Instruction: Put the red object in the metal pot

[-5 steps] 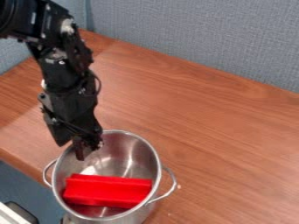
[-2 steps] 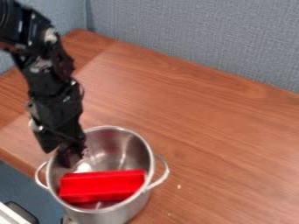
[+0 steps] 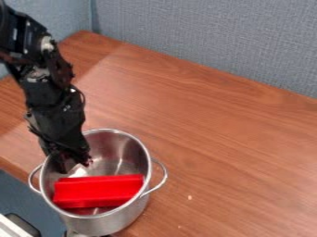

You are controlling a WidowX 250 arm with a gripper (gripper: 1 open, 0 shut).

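Note:
The metal pot (image 3: 121,152) stands near the table's front edge, shiny, with a small loop handle on its right side. The red object (image 3: 96,190), a flat bright red slab, lies inside it, spanning the pot's front half. My gripper (image 3: 72,164) points straight down at the pot's left side, its dark fingertips lowered just inside the rim, behind the red slab. The jaws look shut. Whether they pinch the pot's wall is too small to tell.
The wooden table (image 3: 205,106) stretches away to the right and back. A blue-grey wall (image 3: 223,32) runs behind it. The table's front edge falls off at the lower left, where a dark surface (image 3: 13,199) shows.
The arm has shifted left and sunk slightly at the pot's rim. The pot, with the red object in it, has slid left along with it. The jaws have closed.

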